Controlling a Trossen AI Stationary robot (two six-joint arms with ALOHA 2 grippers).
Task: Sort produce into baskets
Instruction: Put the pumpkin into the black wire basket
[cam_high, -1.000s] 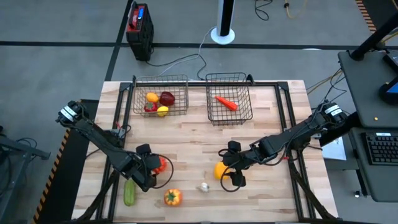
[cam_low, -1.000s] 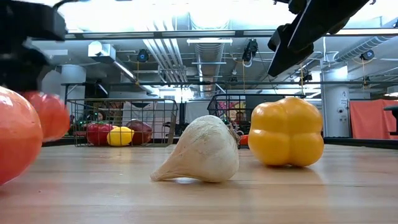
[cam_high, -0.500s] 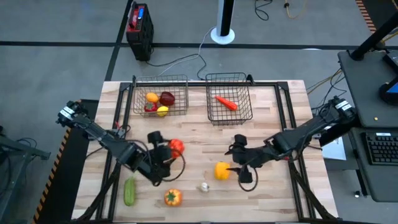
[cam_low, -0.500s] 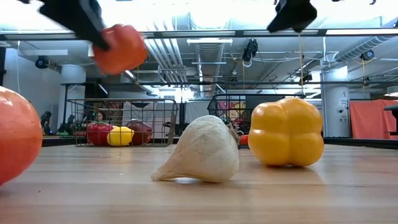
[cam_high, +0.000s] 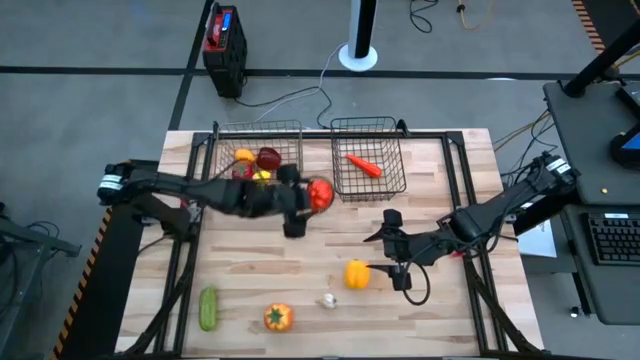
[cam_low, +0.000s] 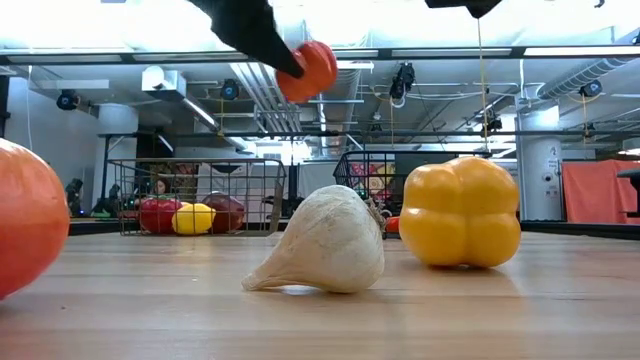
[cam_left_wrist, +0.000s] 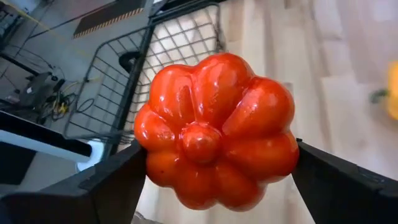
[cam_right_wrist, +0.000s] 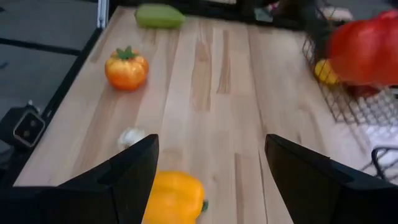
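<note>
My left gripper is clamped on a red tomato, held in the air between the left basket and the right basket. My right gripper has its fingers spread wide and bare, in the air above and to the right of the yellow pepper on the table. Garlic, orange-red tomato and cucumber lie near the front edge. I can read no writing anywhere.
</note>
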